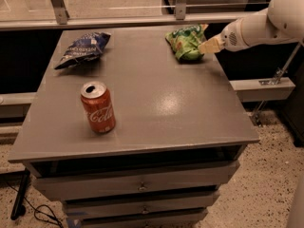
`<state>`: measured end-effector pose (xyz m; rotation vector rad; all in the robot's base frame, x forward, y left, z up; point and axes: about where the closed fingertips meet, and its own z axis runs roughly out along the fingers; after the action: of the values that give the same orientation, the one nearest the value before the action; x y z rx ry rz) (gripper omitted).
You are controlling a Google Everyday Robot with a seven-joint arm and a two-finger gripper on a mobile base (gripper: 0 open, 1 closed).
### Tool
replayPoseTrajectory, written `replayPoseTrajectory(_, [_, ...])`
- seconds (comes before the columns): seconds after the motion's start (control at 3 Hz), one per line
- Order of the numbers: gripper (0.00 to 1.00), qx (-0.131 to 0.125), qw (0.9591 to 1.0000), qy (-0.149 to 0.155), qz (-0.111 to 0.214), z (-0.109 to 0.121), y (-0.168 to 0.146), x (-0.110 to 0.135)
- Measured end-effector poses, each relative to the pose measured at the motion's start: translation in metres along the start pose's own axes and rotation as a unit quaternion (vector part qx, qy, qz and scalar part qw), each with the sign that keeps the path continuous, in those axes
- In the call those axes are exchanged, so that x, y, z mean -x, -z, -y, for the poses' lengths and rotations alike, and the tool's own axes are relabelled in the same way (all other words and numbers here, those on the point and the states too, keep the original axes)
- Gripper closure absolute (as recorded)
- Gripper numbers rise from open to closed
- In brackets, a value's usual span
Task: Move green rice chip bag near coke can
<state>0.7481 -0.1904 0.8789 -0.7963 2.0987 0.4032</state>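
camera view: the only view, looking at the counter [166, 108] from its front edge.
green chip bag [185, 42]: lies flat at 1 o'clock on the counter, by the back-right corner. It doesn't look lifted.
coke can [98, 107]: upright at 8 o'clock, front-left, well apart from the green bag.
blue chip bag [81, 49]: at 11 o'clock, back-left. Not the target.
pincer [209, 45]: at the green bag's 3 o'clock edge, touching or just beside it. Can't tell if it is open or closed.
arm [266, 25]: comes in low from 2 o'clock, off the right side. Probably a side approach, since the bag lies flat near that edge.
step: my read is reach/grasp, carry not begun.
next: the bag needs to go toward 8 o'clock and be set down beside the can.
risk: a crinkly bag may slide instead of being caught, and an upright can tips if bumped.
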Motion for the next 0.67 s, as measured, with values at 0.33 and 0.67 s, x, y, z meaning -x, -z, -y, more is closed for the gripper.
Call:
replayPoseTrajectory(0.33, [0.86,0.032,0.9993,0.005,0.018,-0.023,0.024,0.009])
replayPoseTrajectory(0.67, [1.0,0.085,0.9959,0.004,0.03,-0.056,0.047,0.007])
